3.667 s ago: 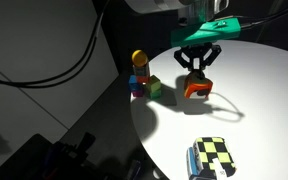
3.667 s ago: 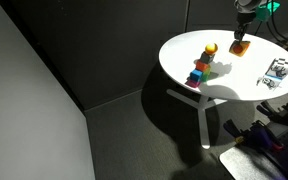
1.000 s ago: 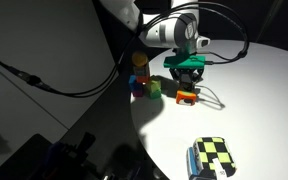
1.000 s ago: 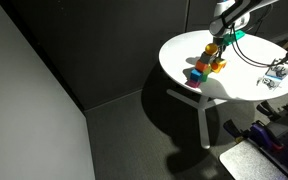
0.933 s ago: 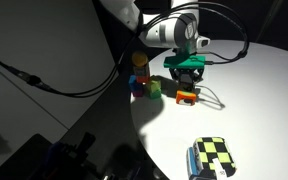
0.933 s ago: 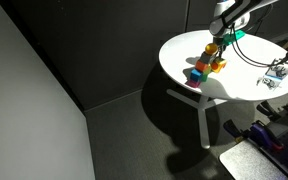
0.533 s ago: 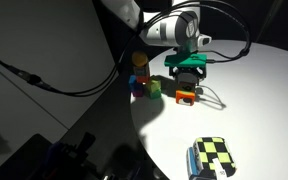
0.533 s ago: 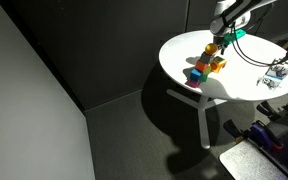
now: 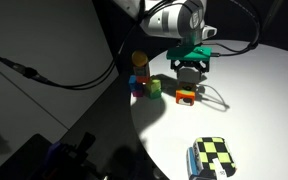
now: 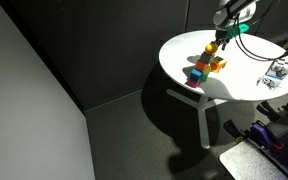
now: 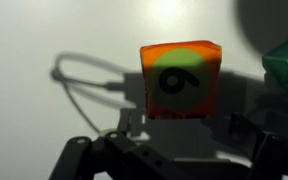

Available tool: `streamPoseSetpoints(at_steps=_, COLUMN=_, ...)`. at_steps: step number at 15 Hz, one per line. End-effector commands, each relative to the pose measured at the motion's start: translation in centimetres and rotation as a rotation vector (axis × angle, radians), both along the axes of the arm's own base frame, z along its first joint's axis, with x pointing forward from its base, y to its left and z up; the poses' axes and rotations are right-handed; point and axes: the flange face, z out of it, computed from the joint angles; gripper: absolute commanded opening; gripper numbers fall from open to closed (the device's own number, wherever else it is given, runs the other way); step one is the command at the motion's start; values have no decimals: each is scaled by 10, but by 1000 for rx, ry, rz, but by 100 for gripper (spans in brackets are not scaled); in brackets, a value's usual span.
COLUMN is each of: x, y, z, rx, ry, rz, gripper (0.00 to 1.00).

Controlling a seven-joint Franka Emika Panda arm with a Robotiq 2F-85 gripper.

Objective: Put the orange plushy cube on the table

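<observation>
The orange plushy cube [image 9: 187, 96] rests on the white table [image 9: 254, 110]. In the wrist view the cube [image 11: 181, 80] shows its green face with a black numeral. My gripper [image 9: 191, 72] hangs just above the cube, open and apart from it. Its dark fingers [image 11: 246, 135] stand wide at the bottom of the wrist view [image 11: 184, 138], with nothing between them. The shadow of a thin cable loop lies on the table [image 11: 44, 40] beside the cube.
A toy with a yellow head [image 9: 138, 60] stands over coloured blocks [image 9: 144, 87] near the table's edge, close to the cube. A small green block [image 11: 286, 62] lies beside the cube. A yellow-and-black checkered cube [image 9: 212, 157] sits near the front edge.
The jaws have opened and let go of the orange cube. The gripper has risen a little above it, and the cube stays on the table.
</observation>
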Motion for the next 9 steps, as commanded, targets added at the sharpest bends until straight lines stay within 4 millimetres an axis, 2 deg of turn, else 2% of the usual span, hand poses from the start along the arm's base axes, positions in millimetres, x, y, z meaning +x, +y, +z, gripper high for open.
streamPoseSetpoints(at_steps=1, x=-11, y=-3, z=25, rx=47, ry=-34, rz=12, gripper=100)
streamPoseSetpoints(at_steps=9, x=-26, y=-7, z=74, rx=73, ry=-88, rz=-16, gripper=100)
